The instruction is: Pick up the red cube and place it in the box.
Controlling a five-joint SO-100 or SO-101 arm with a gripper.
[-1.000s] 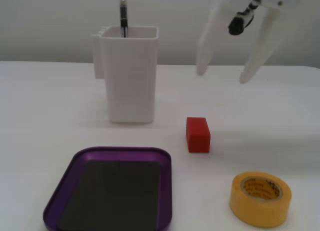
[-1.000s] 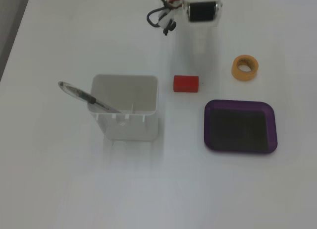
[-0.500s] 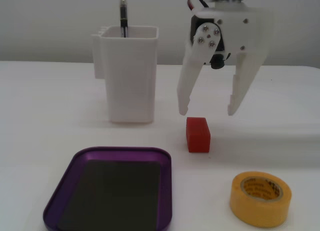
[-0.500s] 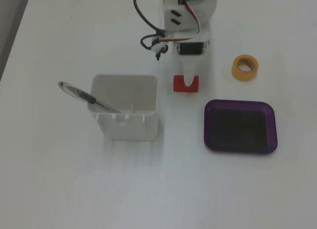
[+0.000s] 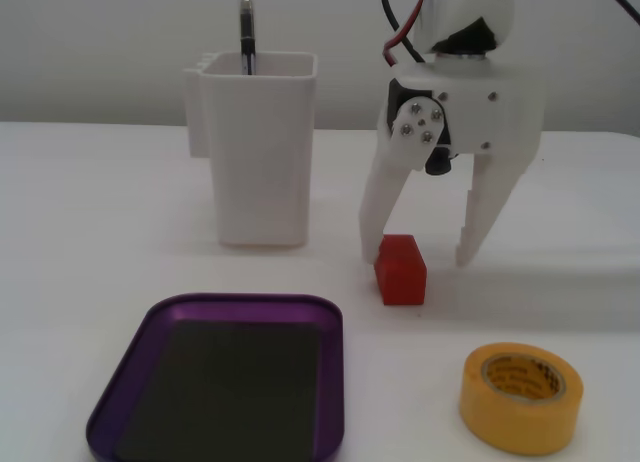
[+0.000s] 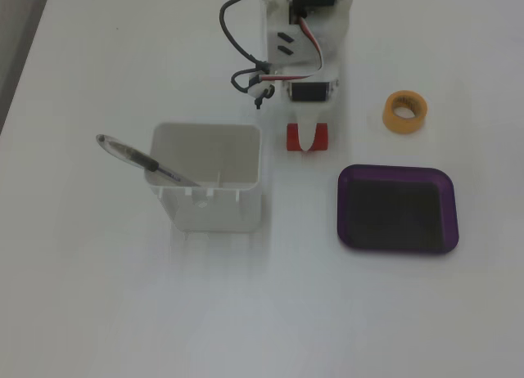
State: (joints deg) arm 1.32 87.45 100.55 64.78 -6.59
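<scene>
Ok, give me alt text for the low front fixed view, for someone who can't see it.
The white tool, open, straddles the red cube on the white table, its left finger at the cube's edge. A purple tray lies in front, a yellow tape roll at lower right, and a white container holding a pen stands left.

The white two-finger gripper point(image 6: 307, 145) covers the middle of the small red cube point(image 6: 291, 137) in a fixed view; the white arm runs off the top edge in both fixed views; the shallow purple tray point(image 5: 330, 382) loses its near edge at the frame bottom; the pen point(image 5: 246, 32) vanishes into the tall white plastic container point(image 5: 258, 152).
</scene>
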